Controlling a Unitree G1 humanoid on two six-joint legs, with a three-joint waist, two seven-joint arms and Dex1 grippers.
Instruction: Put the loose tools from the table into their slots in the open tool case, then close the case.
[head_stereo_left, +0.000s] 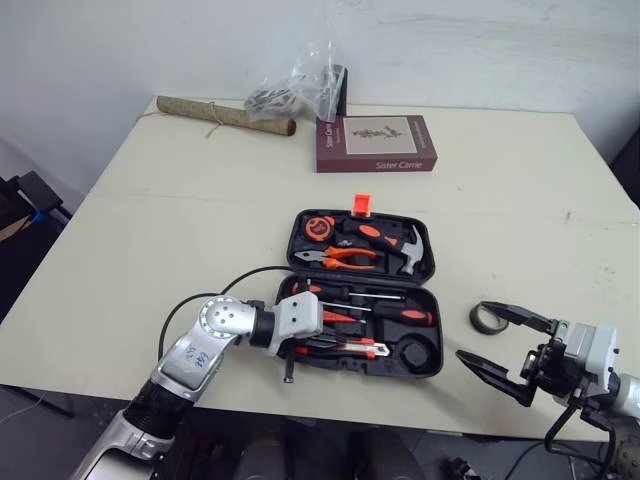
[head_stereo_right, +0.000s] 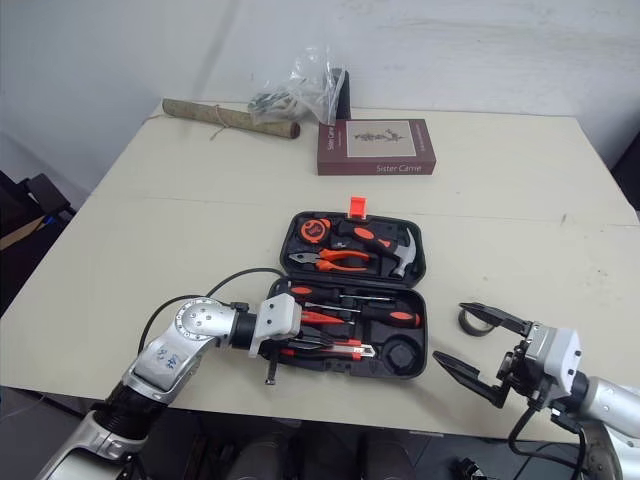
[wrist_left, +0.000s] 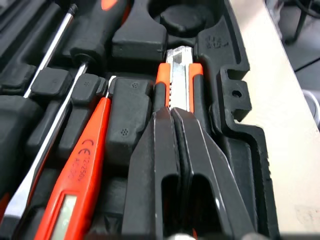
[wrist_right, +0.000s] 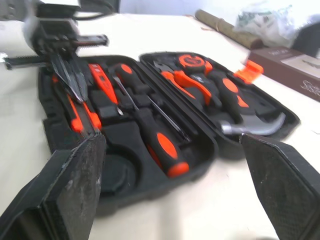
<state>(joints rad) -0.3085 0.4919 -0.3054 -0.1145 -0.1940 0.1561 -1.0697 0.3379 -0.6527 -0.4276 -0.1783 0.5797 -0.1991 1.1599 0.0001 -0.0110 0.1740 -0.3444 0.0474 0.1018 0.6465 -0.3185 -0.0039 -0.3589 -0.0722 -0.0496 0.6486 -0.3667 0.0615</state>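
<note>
From the head views, your left gripper is down in the near half of the open tool case. The right gripper hovers off the case's right end, jaws spread wide and empty, just beside the black tape roll, the one loose tool I can see on the table. Its round slot sits vacant at that same end. The near table edge lies close under both arms, so a clumsy nudge could send the roll off. The far side has open room before the book. In the left wrist view the jaws are pressed together with nothing between them, tips on the back of the utility knife. Push off-centre and it may tilt proud of its slot and, I'd judge, stop the lid closing. The right wrist view shows the wide jaws facing the case's end, with the orange latch jutting from the far lid.
</note>
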